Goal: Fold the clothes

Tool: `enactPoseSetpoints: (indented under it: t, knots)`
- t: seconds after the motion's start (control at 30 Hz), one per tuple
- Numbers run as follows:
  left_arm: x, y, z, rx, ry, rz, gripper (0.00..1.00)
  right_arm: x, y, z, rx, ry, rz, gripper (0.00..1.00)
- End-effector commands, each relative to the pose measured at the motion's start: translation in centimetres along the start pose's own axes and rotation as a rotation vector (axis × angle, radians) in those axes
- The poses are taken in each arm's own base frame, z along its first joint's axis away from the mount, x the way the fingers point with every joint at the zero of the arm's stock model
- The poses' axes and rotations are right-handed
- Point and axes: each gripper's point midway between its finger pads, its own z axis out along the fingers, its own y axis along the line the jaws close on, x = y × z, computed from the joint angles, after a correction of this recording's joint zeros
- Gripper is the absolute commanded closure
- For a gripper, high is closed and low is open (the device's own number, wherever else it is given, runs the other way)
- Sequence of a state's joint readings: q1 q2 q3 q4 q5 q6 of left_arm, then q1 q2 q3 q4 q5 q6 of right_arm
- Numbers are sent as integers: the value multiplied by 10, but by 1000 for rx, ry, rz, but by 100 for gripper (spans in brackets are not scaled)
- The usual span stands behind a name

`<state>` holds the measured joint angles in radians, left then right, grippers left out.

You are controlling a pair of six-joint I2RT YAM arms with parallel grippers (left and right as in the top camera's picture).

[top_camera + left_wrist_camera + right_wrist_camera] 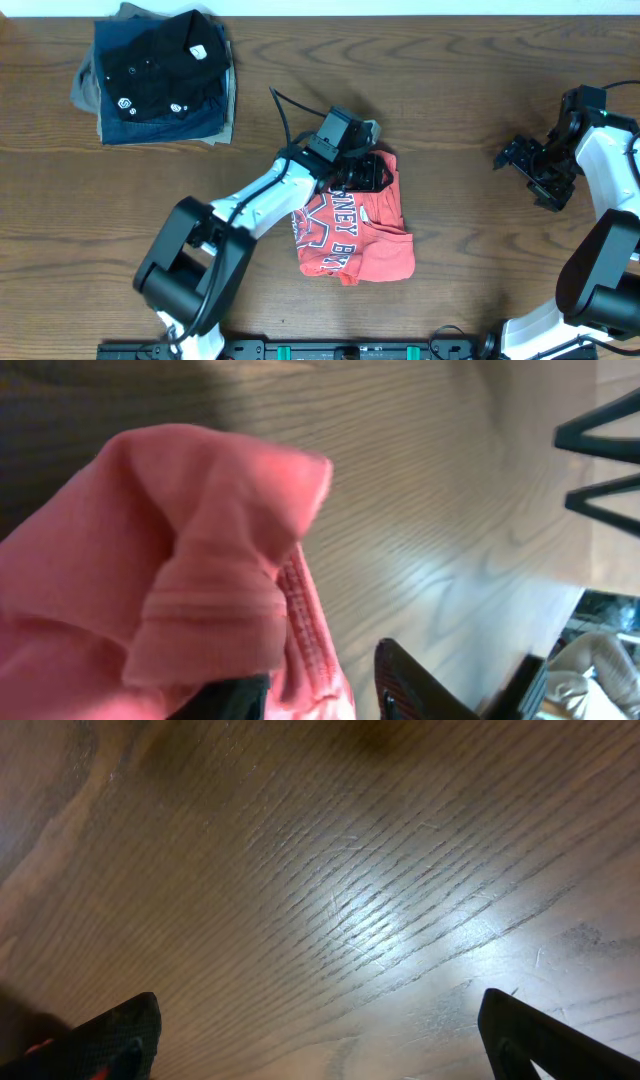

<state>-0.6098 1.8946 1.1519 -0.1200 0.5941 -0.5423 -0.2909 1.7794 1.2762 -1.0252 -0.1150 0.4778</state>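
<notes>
closest to the robot, the red-orange t-shirt [360, 240] lies bunched and partly doubled over at the middle of the table [480, 290], a little toward 6 o'clock in the overhead view, with the lettering showing on its 9 o'clock half. at the shirt's 12 o'clock edge sits the left gripper [362, 172]. its wrist view shows a ribbed hem or collar fold gathered between the fingers [420, 685], but i cannot tell whether they have clamped it or only bracket it. at 3 o'clock, well apart from the shirt, the right gripper [535, 170] hangs over bare wood with its jaws spread wide, holding nothing.

the step in hand looks like taking hold of the top edge. to do it well, the pinch should catch the seam itself rather than a loose puff of cloth, and take every layer of the edge. the lift should be low and slow, so the lower half drags flat instead of rolling. the idle arm could pin or pull the opposite edge.

counted: one t-shirt to fold, two arms, two grippers. farthest off, at 10 o'clock, is one pile of folded clothes [215, 120], with one black shirt [160, 60] on top.
</notes>
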Motion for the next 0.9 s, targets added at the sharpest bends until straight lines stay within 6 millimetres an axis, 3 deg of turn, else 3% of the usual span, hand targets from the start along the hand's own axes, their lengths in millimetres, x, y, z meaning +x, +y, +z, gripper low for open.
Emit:
enactPoseSetpoints:
  t: [0.0,0.07,0.2,0.43,0.53,0.7,0.87]
  knots:
    - [6,18,21,-32,20,-47,70,-4,1,-5,-6,-18,-11,1]
    - [7,16,32,-9,24,-42,72,-4,1,-5,-6,-18,-11,1]
    - [9,-12,41,105,28,26,75,-4,1,-5,-6,-18,-10,1]
    - [-3,-57,26,191,-27,97,74,-4,1,-5,-6,-18,-10,1]
    - [-7,-64,19,198,-45,90,71,-4,1,-5,-6,-18,-10,1]
    - [-5,-60,24,172,-45,82,57,-4,1,-5,-6,-18,-11,1]
    - [14,-77,32,194,-4,116,53,-4,1,-5,-6,-18,-11,1]
